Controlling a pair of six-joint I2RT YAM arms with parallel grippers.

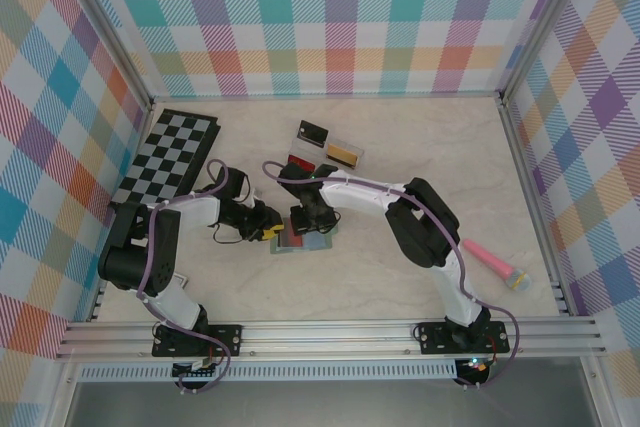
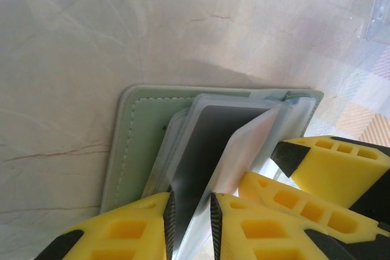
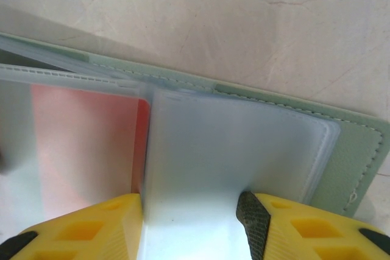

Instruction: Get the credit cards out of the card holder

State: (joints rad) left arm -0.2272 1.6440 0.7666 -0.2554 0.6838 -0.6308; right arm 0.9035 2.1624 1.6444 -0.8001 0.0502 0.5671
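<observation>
Frosted sleeves (image 3: 231,150), blurred red card (image 3: 141,150), cropped holder (image 3: 359,162)

Fixed overhead view. The bench (image 1: 400,277) has a pale cream, marble-like top crossed by faint brown veins, which the wrist views show close up. Plaid walls in many colours enclose it at the back (image 1: 340,17), left (image 1: 50,147) and right (image 1: 590,127). Aluminium posts (image 1: 100,27) mark the corners. Aluminium rails (image 1: 330,332) run along the near edge. The light is even and the shadows are soft.
</observation>
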